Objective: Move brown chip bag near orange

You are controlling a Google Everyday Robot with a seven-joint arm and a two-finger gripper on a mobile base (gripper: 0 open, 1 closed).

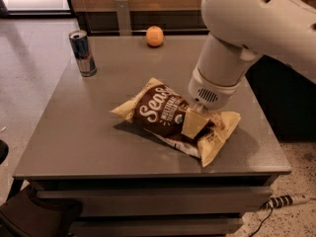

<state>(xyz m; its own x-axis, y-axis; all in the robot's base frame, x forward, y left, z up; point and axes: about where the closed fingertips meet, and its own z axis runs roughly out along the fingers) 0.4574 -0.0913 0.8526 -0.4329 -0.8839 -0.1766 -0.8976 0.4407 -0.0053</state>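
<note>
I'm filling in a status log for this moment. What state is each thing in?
brown chip bag: lying on the table, apart from the orange.
orange: resting at the far edge.
can: upright, far left.
gripper: down on the bag's right half.

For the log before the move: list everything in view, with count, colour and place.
chip bag: one, dark brown with pale yellow ends, lying on the table, right of centre
orange: one, orange, far edge of the table, apart from the bag
can: one, blue and silver, upright at the far left of the table
table: one, grey, fills the middle of the view
power strip: one, pale, on the floor at lower right
arm: one, white, reaching down from upper right
claw: one, pale, down on the bag's right part
</note>
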